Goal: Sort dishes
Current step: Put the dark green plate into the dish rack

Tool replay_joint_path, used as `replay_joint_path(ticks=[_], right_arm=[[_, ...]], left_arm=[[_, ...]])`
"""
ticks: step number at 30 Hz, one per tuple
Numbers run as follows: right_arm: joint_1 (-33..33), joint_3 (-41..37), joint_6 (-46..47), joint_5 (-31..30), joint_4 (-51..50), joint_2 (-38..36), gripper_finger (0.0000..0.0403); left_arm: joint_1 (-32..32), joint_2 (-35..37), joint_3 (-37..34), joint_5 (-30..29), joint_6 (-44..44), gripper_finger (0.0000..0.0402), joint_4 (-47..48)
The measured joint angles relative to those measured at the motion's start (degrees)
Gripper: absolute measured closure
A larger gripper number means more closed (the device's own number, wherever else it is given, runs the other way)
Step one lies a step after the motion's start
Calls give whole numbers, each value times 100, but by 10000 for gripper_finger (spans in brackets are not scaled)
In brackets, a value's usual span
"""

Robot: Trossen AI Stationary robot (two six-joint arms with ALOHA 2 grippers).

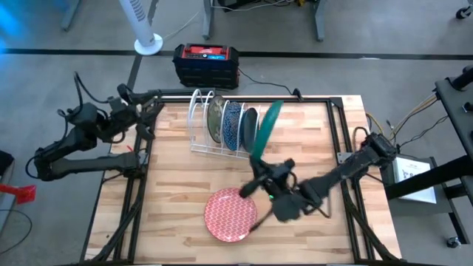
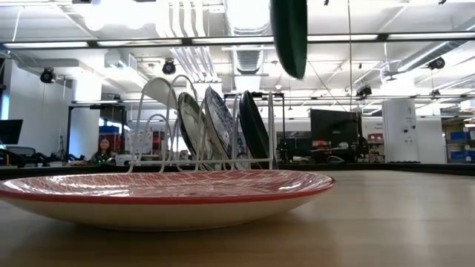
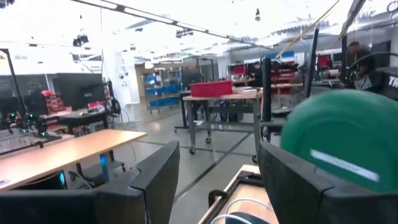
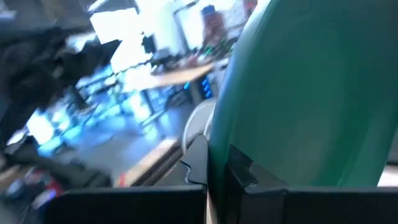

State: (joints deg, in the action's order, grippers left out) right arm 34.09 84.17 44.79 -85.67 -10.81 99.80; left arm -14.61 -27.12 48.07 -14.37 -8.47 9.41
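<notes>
A dark green plate [image 1: 267, 129] is held up on edge above the table's middle by my right gripper [image 1: 257, 168], which is shut on it. In the low view the plate [image 2: 289, 33] hangs high above the rack. A red patterned plate [image 1: 230, 214] lies flat on the table near the front. The white wire rack [image 1: 199, 125] at the far middle holds a greyish plate [image 1: 215, 120], a blue patterned plate [image 1: 232, 124] and a dark plate [image 1: 250, 127], each standing on edge. My left gripper [image 3: 214, 186] is open, raised at the table's far left corner [image 1: 144, 111]. My right gripper pinches the green plate's rim [image 4: 219, 155] between its two fingers, one on each face. The fingers come about level from the table's right side. The plate stands on edge, lifted clear of the table, and reaches from the fingers toward the rack.
A black and red box [image 1: 205, 63] sits beyond the table's far edge. Dark frame rails [image 1: 347, 148] run along the table's sides. Bare wood [image 1: 318, 236] shows at the near right and the near left [image 1: 170, 199].
</notes>
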Motion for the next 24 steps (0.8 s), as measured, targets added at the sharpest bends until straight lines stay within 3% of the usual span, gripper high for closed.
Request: replay_joint_path(ticks=[3, 4, 10, 12, 18, 24], right_arm=[[-393, -10, -1552, 30, 1616, 212, 403], [-558, -14, -1920, 345, 2008, 314, 403], [-1564, -16, -3480, 3645, 4787, 734, 403], [-1779, -14, -3644, 4273, 5335, 822, 403], [-2274, -21, -3882, 4420, 5501, 880, 403], [-2297, 270, -4329, 4678, 5666, 955, 403]], left_arm=[[0, 42, 0, 0, -5, 196, -34], [0, 42, 0, 0, -23, 196, -50], [0, 79, 0, 0, -59, 196, -40], [1, 110, 0, -1, -61, 196, -42], [0, 341, 0, -2, -196, 196, -206], [0, 649, 0, -4, -316, 196, -437]])
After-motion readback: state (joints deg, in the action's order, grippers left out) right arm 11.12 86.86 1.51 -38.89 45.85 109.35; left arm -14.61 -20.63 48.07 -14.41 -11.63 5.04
